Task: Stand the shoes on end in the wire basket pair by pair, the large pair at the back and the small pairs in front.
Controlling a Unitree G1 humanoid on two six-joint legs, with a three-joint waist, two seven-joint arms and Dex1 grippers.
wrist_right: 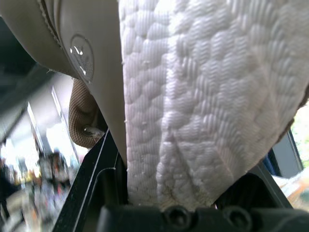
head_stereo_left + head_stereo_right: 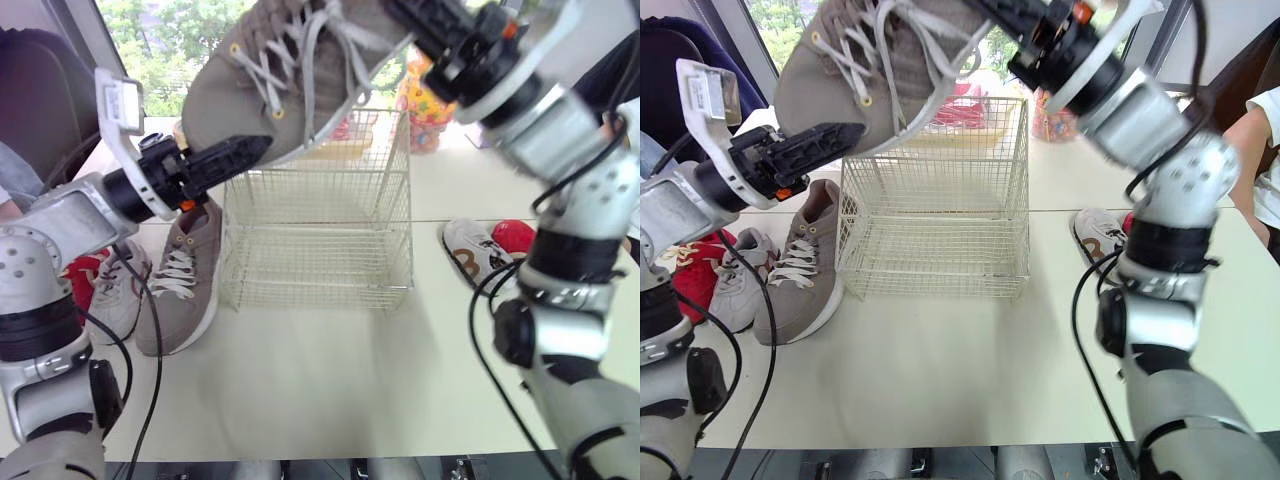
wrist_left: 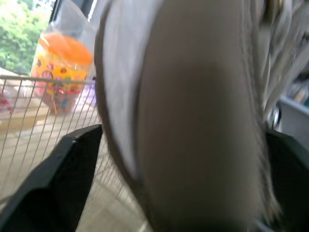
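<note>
A large grey-brown lace-up shoe (image 2: 270, 80) hangs in the air, tilted, above the upright wire basket (image 2: 320, 230), which holds nothing. My right gripper (image 2: 415, 20) is shut on its heel end, with the white sole (image 1: 193, 96) between the fingers. My left gripper (image 2: 235, 152) straddles the toe (image 3: 193, 121), one finger (image 3: 72, 164) on each side and opening. The matching large shoe (image 2: 185, 275) lies flat on the table left of the basket. A small light-grey shoe (image 2: 115, 290) lies further left, beside something red (image 2: 85, 270).
A small white shoe with brown marks (image 2: 475, 250) and a red shoe (image 2: 513, 235) lie right of the basket. A jar of coloured sweets (image 2: 425, 110) stands behind it. A person's arm (image 2: 1255, 150) shows at the far right.
</note>
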